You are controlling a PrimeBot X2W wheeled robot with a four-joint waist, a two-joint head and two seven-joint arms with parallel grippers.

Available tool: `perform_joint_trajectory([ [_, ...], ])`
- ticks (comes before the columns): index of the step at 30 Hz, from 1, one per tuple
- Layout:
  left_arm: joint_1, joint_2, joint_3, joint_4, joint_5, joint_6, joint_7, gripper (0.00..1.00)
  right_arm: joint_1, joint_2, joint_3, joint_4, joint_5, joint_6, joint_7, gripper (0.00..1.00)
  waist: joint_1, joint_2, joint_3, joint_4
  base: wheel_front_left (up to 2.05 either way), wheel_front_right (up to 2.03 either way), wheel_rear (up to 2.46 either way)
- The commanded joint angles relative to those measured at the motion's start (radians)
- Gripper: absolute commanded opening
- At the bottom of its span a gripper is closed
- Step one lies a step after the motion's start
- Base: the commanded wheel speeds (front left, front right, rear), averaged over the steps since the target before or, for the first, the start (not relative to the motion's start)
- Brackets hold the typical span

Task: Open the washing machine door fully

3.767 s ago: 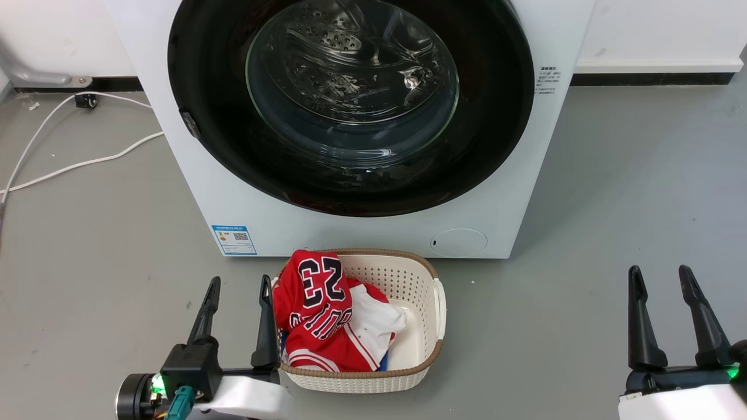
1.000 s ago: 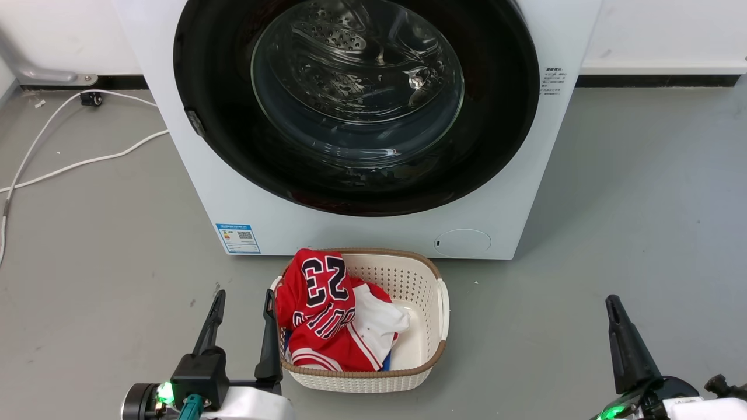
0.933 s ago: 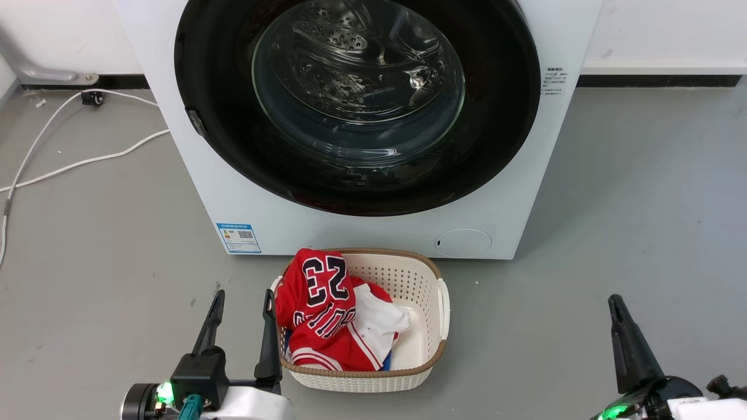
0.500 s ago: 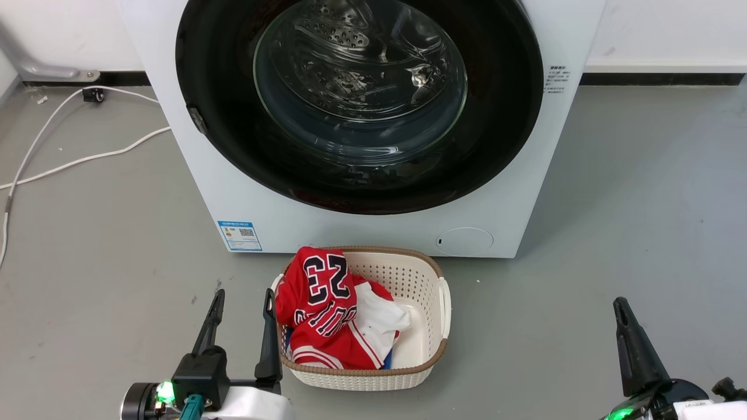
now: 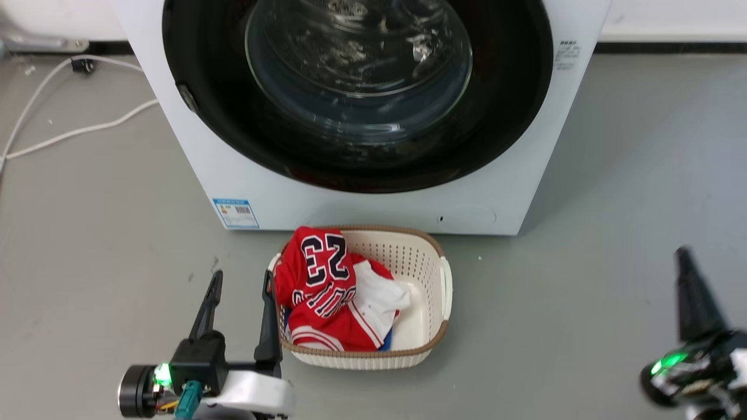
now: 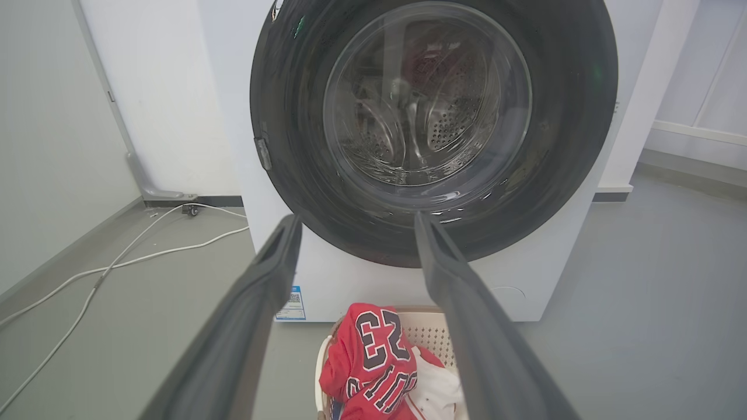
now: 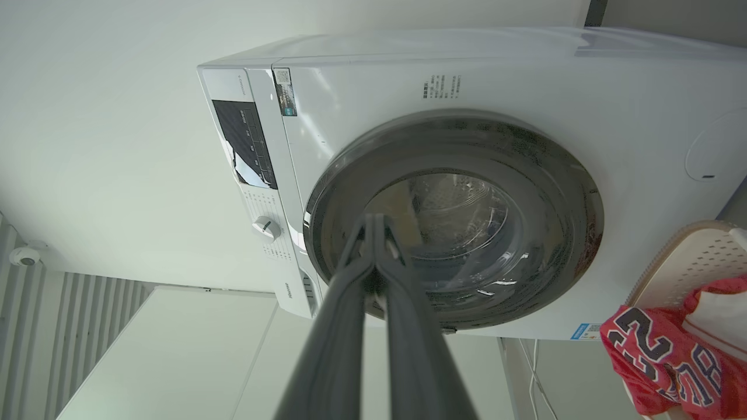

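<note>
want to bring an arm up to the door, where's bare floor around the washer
Widest bare floor: right of the washing machine and laundry basket. Another patch lies between the white cables and the open left gripper. Crowded: the basket sits close before the machine, under the door.

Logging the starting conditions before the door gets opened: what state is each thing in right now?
washing machine door: shut, flush against the washing machine front.
left gripper: open, empty.
right gripper: shut, empty, fingertips together.
laundry basket: upright, partly filled.
red jersey: crumpled in the laundry basket, draped over its rim.
</note>
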Motion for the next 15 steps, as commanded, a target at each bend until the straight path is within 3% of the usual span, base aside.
perform_joint_trajectory([
  [1,-0.021,-0.001,-0.002,-0.007,0.007,-0.001,-0.003,1.0,-0.046,-0.016,-0.026,0.014,-0.001,0.0,0.009,0.0,0.0,0.0,0.03,0.004,0.0,0.0,0.0],
  [9,-0.107,-0.001,0.0,-0.039,0.02,-0.006,-0.003,1.0,-0.304,-0.104,-0.138,0.137,0.031,0.0,0.089,0.0,0.0,0.0,0.182,0.01,0.0,0.0,0.0],
  [15,-0.206,-0.001,-0.007,-0.059,0.026,-0.017,-0.003,1.0,-0.527,-0.198,-0.158,0.248,0.036,0.0,0.165,0.0,0.0,0.0,0.324,0.027,0.0,0.0,0.0],
])
